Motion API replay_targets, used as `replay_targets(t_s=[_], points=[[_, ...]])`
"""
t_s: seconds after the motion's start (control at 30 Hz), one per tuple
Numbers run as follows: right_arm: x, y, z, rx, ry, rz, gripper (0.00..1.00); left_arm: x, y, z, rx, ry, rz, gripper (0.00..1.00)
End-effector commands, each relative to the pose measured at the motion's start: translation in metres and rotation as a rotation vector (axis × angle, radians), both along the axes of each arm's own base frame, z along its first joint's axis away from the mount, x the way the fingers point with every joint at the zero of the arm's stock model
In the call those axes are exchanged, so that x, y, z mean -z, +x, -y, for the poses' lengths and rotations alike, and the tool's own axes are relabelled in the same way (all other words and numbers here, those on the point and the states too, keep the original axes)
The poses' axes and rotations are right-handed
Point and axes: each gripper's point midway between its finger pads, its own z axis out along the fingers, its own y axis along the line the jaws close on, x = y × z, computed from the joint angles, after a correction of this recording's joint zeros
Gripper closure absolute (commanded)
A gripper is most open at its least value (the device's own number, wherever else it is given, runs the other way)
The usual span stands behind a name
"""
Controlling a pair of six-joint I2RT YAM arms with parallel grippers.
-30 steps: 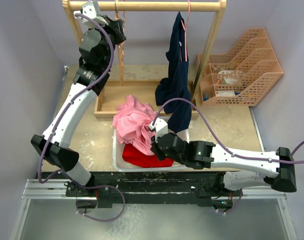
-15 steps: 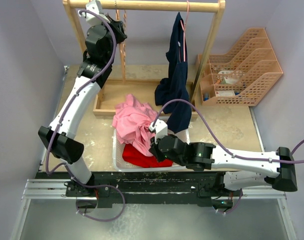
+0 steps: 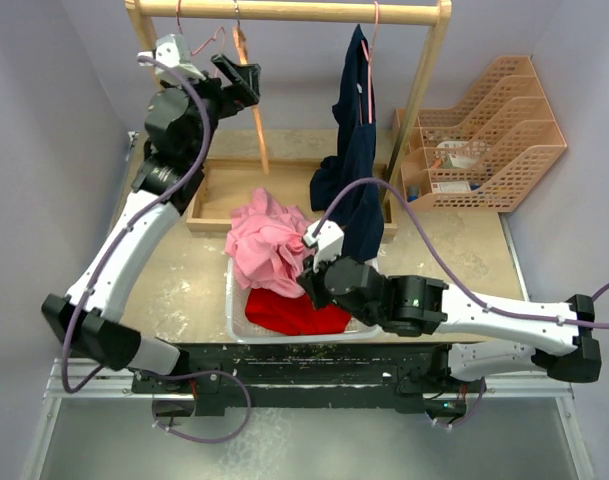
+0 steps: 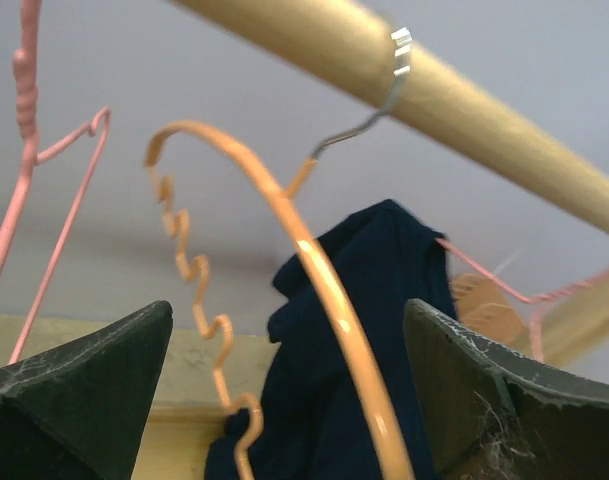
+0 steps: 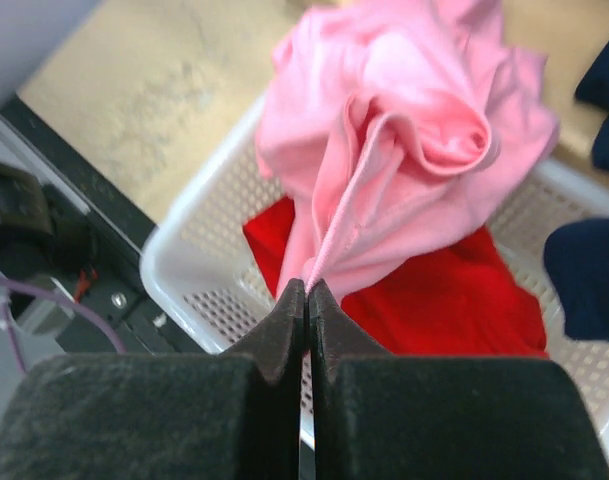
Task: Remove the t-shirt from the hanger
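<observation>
The pink t-shirt [image 3: 269, 245] [image 5: 404, 130] lies bunched over the far left corner of the white basket [image 3: 232, 310], off any hanger. My right gripper [image 3: 309, 275] [image 5: 306, 285] is shut on a thin edge of it. A bare orange hanger [image 3: 256, 130] [image 4: 314, 262] hangs tilted from the wooden rod [image 3: 304, 12]. My left gripper [image 3: 242, 78] [image 4: 289, 308] is open beside it, the hanger's arm passing between the fingers without touching them.
A navy t-shirt [image 3: 352, 150] [image 4: 384, 300] hangs on a pink hanger at the rod's right. A bare pink hanger [image 3: 199, 50] [image 4: 44, 190] hangs at the left. A red garment [image 3: 294, 315] [image 5: 454, 300] lies in the basket. Peach file racks [image 3: 484, 130] stand far right.
My left gripper has opened and let go of the orange hanger, drawing back slightly. The hanger now hangs slanted from the rod. The right arm shifted slightly.
</observation>
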Motion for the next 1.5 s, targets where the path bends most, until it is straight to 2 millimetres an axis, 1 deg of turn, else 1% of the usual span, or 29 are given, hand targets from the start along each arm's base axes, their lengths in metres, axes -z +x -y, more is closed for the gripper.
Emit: replay_targets(t_s=[0.0, 0.07, 0.1, 0.17, 0.27, 0.37, 0.43, 0.47, 0.57, 0.6, 0.8, 0.9, 1.0, 1.17, 1.23, 1.3, 1.37, 1.47], points=[[-0.074, 0.021, 0.006, 0.087, 0.089, 0.149, 1.00, -0.078, -0.072, 0.000, 0.155, -0.076, 0.238, 0.01], [-0.098, 0.028, 0.015, 0.128, 0.108, 0.196, 1.00, -0.083, -0.090, 0.004, 0.211, -0.073, 0.257, 0.01], [-0.117, 0.032, 0.021, 0.156, 0.132, 0.224, 1.00, -0.084, -0.100, 0.006, 0.243, -0.066, 0.267, 0.01], [-0.147, 0.037, 0.031, 0.189, 0.171, 0.276, 1.00, -0.085, -0.114, 0.008, 0.285, -0.062, 0.268, 0.01], [-0.200, 0.042, 0.048, 0.216, 0.235, 0.382, 1.00, -0.086, -0.134, 0.015, 0.363, -0.041, 0.269, 0.01], [-0.250, 0.044, 0.063, 0.233, 0.293, 0.463, 1.00, -0.090, -0.155, 0.020, 0.433, -0.029, 0.282, 0.01], [-0.287, 0.042, 0.070, 0.232, 0.357, 0.509, 1.00, -0.095, -0.171, 0.019, 0.465, -0.023, 0.304, 0.01], [-0.304, 0.041, 0.072, 0.225, 0.383, 0.533, 1.00, -0.095, -0.176, 0.019, 0.474, -0.019, 0.306, 0.01], [-0.345, 0.037, 0.074, 0.201, 0.425, 0.576, 1.00, -0.101, -0.193, 0.012, 0.470, 0.024, 0.315, 0.01], [-0.368, 0.034, 0.081, 0.200, 0.467, 0.594, 1.00, -0.102, -0.197, 0.010, 0.462, 0.041, 0.313, 0.01], [-0.430, 0.024, 0.085, 0.136, 0.524, 0.703, 1.00, -0.110, -0.221, -0.005, 0.430, 0.072, 0.352, 0.01], [-0.457, 0.018, 0.090, 0.114, 0.574, 0.750, 1.00, -0.110, -0.226, -0.009, 0.419, 0.080, 0.355, 0.01], [-0.477, 0.011, 0.098, 0.094, 0.635, 0.797, 1.00, -0.109, -0.229, -0.011, 0.415, 0.091, 0.351, 0.01], [-0.496, 0.000, 0.110, 0.072, 0.727, 0.842, 1.00, -0.106, -0.230, -0.014, 0.401, 0.108, 0.340, 0.01], [-0.498, -0.002, 0.112, 0.066, 0.741, 0.848, 1.00, -0.105, -0.229, -0.014, 0.396, 0.110, 0.335, 0.01], [-0.495, -0.001, 0.111, 0.065, 0.735, 0.844, 1.00, -0.103, -0.229, -0.014, 0.396, 0.113, 0.331, 0.01], [-0.489, 0.000, 0.105, 0.062, 0.724, 0.834, 1.00, -0.100, -0.227, -0.014, 0.394, 0.115, 0.321, 0.01], [-0.481, 0.000, 0.092, 0.036, 0.718, 0.811, 1.00, -0.093, -0.224, -0.014, 0.387, 0.117, 0.303, 0.01]])
